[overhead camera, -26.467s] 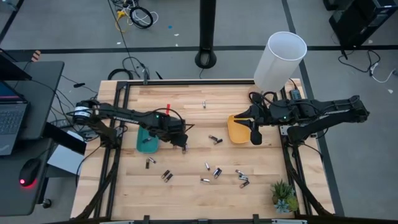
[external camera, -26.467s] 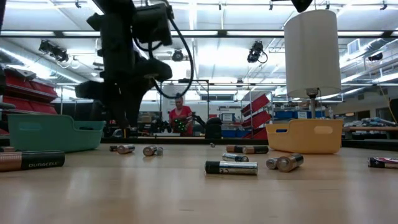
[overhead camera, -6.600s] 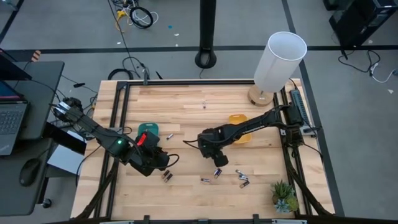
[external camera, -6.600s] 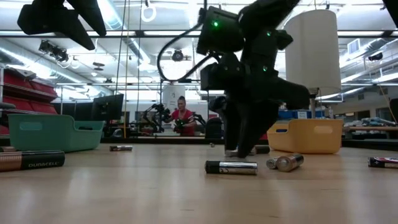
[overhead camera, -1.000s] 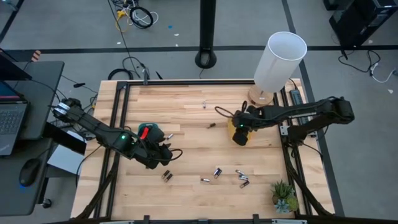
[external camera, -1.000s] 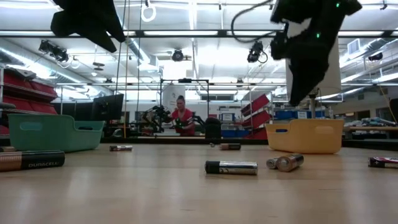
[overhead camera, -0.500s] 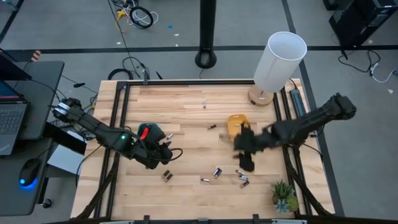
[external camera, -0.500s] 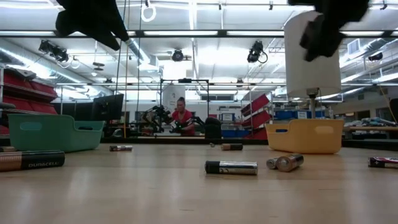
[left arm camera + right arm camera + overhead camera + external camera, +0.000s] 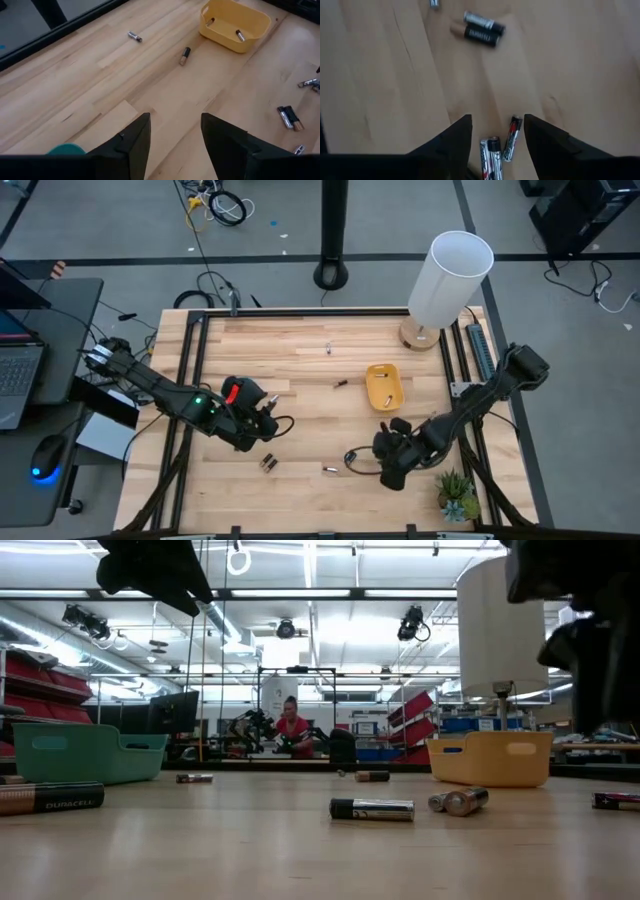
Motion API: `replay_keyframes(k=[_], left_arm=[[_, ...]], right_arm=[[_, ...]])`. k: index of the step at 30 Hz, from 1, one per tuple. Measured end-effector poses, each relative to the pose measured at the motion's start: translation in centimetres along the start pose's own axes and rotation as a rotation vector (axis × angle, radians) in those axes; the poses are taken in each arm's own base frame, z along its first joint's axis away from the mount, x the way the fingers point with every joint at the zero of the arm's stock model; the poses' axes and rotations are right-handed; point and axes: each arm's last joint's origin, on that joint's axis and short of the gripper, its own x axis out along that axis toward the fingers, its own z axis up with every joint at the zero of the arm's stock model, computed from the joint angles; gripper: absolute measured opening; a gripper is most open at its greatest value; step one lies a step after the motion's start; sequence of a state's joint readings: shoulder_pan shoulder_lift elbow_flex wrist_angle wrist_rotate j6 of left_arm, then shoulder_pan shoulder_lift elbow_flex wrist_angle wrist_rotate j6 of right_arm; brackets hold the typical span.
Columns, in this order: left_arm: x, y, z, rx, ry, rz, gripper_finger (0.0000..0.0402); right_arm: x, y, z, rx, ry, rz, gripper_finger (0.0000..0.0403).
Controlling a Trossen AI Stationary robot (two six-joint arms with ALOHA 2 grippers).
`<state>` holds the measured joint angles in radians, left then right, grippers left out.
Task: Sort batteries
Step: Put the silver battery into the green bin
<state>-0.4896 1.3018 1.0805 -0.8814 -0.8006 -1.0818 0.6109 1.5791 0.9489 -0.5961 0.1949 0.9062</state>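
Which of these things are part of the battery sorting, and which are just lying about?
Part of the job: batteries, yellow tray, green tray, open left gripper near the green tray, open right gripper over loose batteries at the table's front.
Just there: lamp, potted plant, laptop.

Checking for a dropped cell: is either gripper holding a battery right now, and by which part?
Nothing is held. The left gripper stands open over bare wood, and the right gripper stands open above loose batteries on the table.

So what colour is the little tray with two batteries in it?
Yellow. The tray shows best in the left wrist view, with two batteries inside.
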Motion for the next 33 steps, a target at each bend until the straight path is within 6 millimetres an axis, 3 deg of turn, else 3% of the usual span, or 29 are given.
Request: replay_keyframes(k=[4, 10, 21, 33], left_arm=[[0.0, 0.0, 0.0, 0.003, 0.003, -0.001, 0.0186], [0.0, 0.0, 0.0, 0.007, 0.013, -0.007, 0.0186], [0.0, 0.0, -0.1, 0.01, 0.043, -0.021, 0.0186], [0.0, -0.1, -0.1, 0.006, 0.045, -0.023, 0.0186]], right_arm=[[1.4, 0.5, -0.7, -0.019, 0.023, -0.04, 0.0189], [1.8, 0.5, -0.8, -0.014, -0.003, -0.066, 0.0161], [2.1, -1.9, -2.7, 0.13, -0.022, 0.035, 0.0119], [2.4, -2.9, -2.5, 0.096, -0.045, 0.056, 0.0123]])
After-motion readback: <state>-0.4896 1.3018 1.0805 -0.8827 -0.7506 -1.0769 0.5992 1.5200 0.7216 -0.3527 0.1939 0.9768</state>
